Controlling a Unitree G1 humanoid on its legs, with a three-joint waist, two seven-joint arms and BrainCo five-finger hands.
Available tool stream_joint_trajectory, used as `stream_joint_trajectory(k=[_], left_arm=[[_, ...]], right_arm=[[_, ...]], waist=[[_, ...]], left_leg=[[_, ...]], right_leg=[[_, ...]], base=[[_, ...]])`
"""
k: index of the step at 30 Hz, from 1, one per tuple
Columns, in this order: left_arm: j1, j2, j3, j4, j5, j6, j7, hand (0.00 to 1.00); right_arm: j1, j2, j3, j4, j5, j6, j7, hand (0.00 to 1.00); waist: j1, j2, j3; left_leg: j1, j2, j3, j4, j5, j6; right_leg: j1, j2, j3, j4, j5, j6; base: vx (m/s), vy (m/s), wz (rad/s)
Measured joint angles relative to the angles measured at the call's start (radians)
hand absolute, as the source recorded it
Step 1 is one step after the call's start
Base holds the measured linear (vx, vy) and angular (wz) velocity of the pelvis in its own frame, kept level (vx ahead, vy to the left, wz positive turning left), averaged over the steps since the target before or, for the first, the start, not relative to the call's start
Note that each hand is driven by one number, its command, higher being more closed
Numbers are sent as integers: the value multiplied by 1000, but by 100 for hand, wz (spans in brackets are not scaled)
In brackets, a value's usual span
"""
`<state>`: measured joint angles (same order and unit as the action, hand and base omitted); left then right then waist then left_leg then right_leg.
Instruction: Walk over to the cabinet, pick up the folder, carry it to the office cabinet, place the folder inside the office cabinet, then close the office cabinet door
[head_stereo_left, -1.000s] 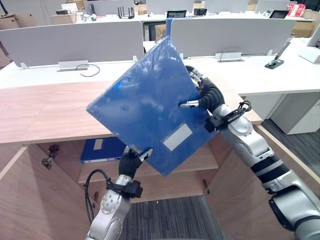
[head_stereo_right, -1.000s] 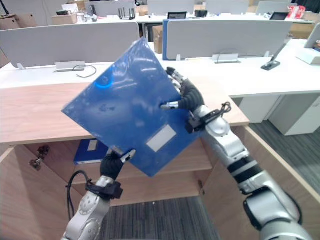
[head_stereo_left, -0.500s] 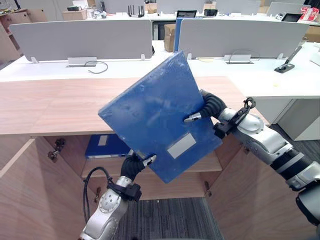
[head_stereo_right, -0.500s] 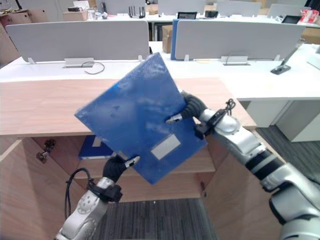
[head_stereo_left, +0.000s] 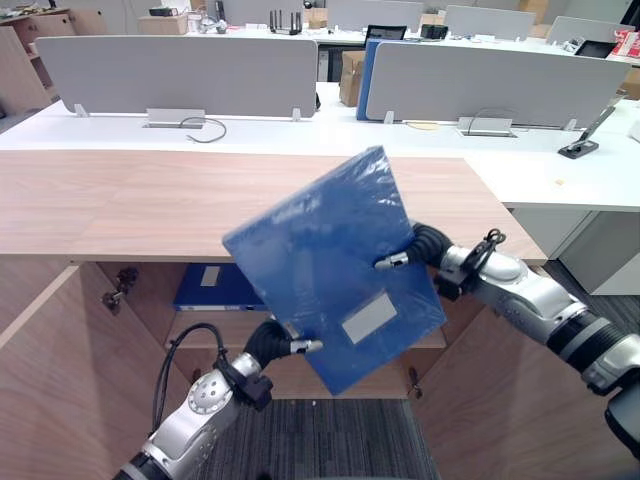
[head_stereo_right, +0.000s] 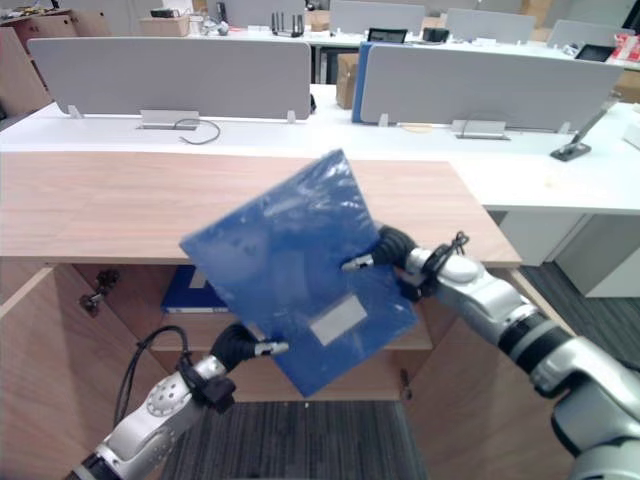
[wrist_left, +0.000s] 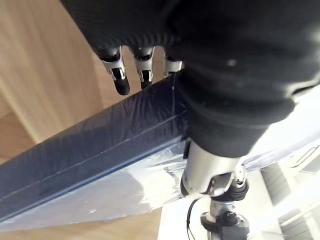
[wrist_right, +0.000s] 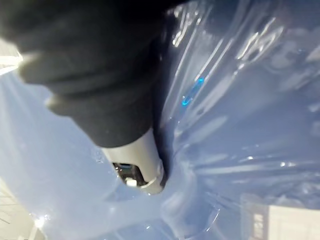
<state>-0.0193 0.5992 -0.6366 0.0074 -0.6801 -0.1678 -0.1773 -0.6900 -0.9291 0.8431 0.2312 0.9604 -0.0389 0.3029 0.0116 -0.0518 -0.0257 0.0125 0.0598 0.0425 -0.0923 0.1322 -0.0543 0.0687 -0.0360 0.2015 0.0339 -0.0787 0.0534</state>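
A blue folder in clear wrap, with a pale label near its low corner, hangs tilted before the open wooden cabinet. My left hand is opening at its lower edge. In the left wrist view the fingers lie behind the folder and the thumb is spread before its front. My right hand holds the right edge, thumb on the cover and fingers hidden behind.
A second blue folder lies on the cabinet's shelf. Both doors stand open, one at the left and one at the right. White desks with grey dividers stand beyond the counter.
The folder has come down and further from me, toward the cabinet opening, with both hands still on it. The view has shifted too.
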Motion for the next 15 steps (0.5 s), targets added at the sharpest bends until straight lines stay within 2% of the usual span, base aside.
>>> stream_joint_trajectory(k=[3, 6, 9, 12, 14, 15], left_arm=[[-19, 12, -70, 120, -11, 15, -97, 0], [-19, -48, -92, 306, -16, 48, -186, 0], [-6, -124, -70, 486, 3, 76, -212, 0], [11, -235, 36, 781, 116, 119, -197, 0], [18, -315, 204, 980, 197, 132, -166, 0], [20, -331, 255, 1023, 224, 133, -155, 0]], right_arm=[[70, 15, 16, -2, -21, 15, 4, 100], [151, 32, -5, -10, -44, 19, 6, 100], [248, 35, -149, -62, -46, 21, 14, 100], [339, 66, -361, -172, -41, 13, 40, 100], [409, 116, -490, -234, -63, -3, 49, 100], [430, 132, -512, -246, -79, -5, 50, 100]], waist=[[-7, -15, 2], [-17, -23, 6], [-25, -24, 8], [-56, -30, 11], [-63, -40, 14], [-65, -41, 15]], left_leg=[[0, 2, 2, -1, 1, -1], [-2, 3, 9, -1, 1, -1], [-13, 4, 21, -2, 1, -1], [-12, 6, 33, -2, -1, -2], [-10, 14, 57, -2, -4, -6], [-10, 14, 57, -1, -5, -8]], right_leg=[[-1, 1, 1, 0, 0, -1], [-9, 2, 9, 1, 0, 0], [-29, 3, 21, 6, 0, 0], [-36, 6, 33, 9, 0, -1], [-50, 15, 57, 17, 2, -3], [-50, 16, 58, 17, 2, -3]], base=[[0, 0, 0], [-2, 6, -6], [-2, 10, -12], [11, 21, -14], [-1, 17, -27], [0, 15, -15]])
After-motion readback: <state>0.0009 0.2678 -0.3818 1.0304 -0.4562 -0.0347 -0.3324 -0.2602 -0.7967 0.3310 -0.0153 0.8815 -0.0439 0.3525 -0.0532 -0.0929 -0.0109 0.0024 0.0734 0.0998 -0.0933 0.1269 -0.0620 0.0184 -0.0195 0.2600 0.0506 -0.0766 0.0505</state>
